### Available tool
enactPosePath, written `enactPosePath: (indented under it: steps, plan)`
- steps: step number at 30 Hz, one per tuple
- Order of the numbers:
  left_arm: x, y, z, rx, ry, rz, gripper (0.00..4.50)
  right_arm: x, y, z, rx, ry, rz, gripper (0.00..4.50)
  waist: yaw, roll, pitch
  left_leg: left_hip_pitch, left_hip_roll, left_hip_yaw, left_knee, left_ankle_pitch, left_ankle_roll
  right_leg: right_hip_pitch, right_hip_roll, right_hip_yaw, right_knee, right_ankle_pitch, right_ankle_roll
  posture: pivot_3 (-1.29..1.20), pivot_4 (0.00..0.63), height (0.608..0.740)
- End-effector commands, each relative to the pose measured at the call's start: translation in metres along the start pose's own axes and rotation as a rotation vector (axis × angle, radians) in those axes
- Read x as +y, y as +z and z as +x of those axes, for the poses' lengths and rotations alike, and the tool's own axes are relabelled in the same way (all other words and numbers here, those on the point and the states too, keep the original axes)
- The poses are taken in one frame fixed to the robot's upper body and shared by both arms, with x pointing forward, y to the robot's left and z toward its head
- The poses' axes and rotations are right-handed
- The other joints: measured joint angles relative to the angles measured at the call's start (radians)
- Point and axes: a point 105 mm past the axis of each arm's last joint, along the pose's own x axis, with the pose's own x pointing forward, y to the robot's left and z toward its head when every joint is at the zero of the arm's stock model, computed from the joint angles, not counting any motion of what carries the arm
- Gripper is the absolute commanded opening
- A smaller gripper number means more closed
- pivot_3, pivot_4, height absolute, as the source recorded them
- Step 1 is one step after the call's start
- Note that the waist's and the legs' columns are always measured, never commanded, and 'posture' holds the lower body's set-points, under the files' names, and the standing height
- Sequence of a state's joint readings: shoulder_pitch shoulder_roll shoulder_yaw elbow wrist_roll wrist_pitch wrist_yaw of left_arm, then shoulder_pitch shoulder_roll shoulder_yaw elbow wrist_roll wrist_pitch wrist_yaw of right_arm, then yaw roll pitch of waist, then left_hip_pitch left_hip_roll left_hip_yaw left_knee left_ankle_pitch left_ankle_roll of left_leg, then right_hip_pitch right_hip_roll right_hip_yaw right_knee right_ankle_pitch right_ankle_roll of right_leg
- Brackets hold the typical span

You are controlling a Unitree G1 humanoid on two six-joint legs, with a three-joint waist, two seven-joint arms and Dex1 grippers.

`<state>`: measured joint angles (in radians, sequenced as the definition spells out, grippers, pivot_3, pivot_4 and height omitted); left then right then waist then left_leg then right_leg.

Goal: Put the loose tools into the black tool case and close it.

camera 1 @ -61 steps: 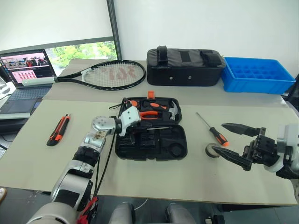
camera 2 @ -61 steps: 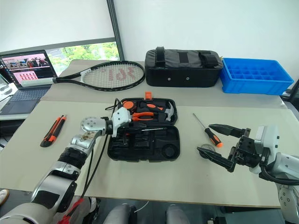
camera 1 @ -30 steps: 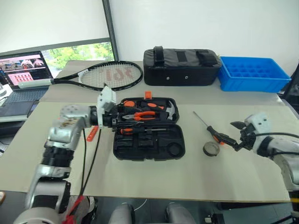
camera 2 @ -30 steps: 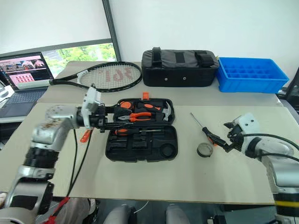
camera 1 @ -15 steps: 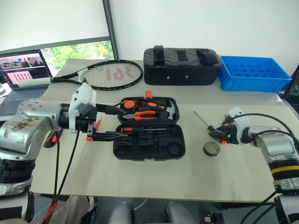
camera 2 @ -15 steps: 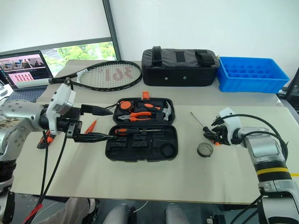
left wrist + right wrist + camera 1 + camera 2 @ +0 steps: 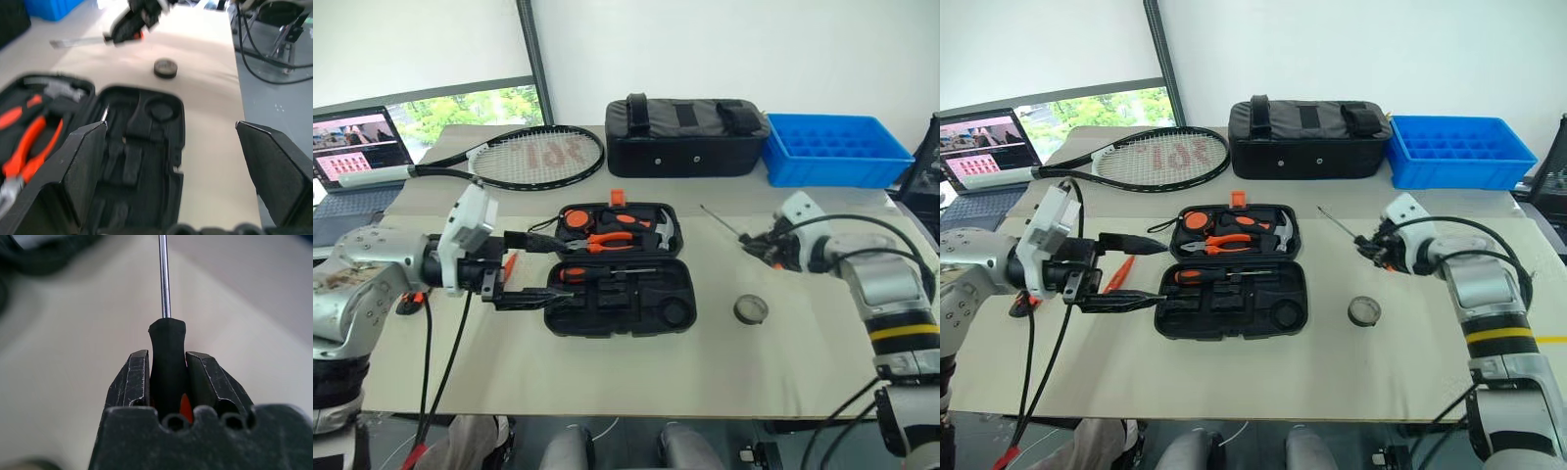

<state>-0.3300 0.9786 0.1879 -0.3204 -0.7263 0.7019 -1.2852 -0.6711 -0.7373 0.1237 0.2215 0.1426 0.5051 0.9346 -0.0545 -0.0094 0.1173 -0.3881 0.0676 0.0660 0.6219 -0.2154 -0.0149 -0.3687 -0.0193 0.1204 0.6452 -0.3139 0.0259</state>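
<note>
Lifted off the worktop [image 7: 636,367] since a second ago, the screwdriver [image 7: 167,357] sits clamped in the right gripper [image 7: 766,247], shaft pointing away. Just below lies the tape roll [image 7: 750,309]. Left gripper [image 7: 533,266] hovers spread wide beside the open tool case [image 7: 619,294], holding pliers, seemingly a hammer, and a screwdriver.

Left hand wide open, right hand clamped tight

The left hand [image 7: 524,266] hangs level off a bent arm, its two black fingers spread far apart and pointing right. The right hand [image 7: 1371,247] reaches in from the right, fingers [image 7: 134,377] pinched on a screwdriver [image 7: 167,357] handle.
</note>
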Motion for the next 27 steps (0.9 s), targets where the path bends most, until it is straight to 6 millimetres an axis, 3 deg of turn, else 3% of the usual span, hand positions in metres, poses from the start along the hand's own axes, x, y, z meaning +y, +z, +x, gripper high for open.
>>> enactPosePath:
  steps: [1,4,11,16,26,27]
  plan:
    - [-0.002,0.008,-0.013,0.002,0.050,0.038,4.50,0.033,0.036,0.013,-0.090,0.180,-0.157,0.84,0.003,0.000,0.000,0.000,0.000,0.000,0.000,0.000,0.000,0.000,0.000,0.000,0.000,0.000,0.000,0.00,0.150,0.708]
    - [-0.006,0.001,-0.022,0.033,0.093,0.025,4.50,0.055,0.041,0.026,-0.085,0.307,-0.229,0.84,0.013,0.000,0.000,0.000,0.000,0.000,0.000,0.000,0.000,0.000,0.000,-0.001,0.000,0.000,-0.001,0.00,0.150,0.708]
    - [-0.021,-0.015,-0.038,0.089,0.191,-0.028,4.50,0.084,0.051,0.053,-0.100,0.476,-0.371,0.84,0.015,-0.001,0.001,0.000,0.000,0.001,0.001,0.000,0.000,-0.001,-0.002,-0.002,0.001,0.000,-0.002,0.00,0.150,0.708]
    - [-0.029,-0.019,-0.042,0.086,0.230,-0.052,4.50,0.093,0.054,0.068,-0.085,0.524,-0.406,0.84,0.012,-0.001,0.001,0.001,0.001,0.001,0.001,0.000,0.000,-0.002,-0.002,-0.003,0.003,-0.001,-0.003,0.00,0.150,0.708]
    - [-0.031,-0.021,-0.037,0.075,0.231,-0.062,4.50,0.099,0.039,0.066,-0.012,0.601,-0.441,0.84,0.012,-0.001,0.001,0.001,0.001,0.001,0.000,0.000,0.000,-0.001,-0.003,-0.005,0.003,-0.001,-0.004,0.00,0.150,0.708]
    - [-0.030,-0.020,-0.037,0.073,0.230,-0.062,4.50,0.099,0.040,0.066,-0.017,0.596,-0.439,1.34,0.012,-0.001,0.001,0.002,0.001,0.001,0.000,0.000,0.000,-0.001,-0.003,-0.005,0.003,-0.001,-0.004,0.00,0.150,0.708]
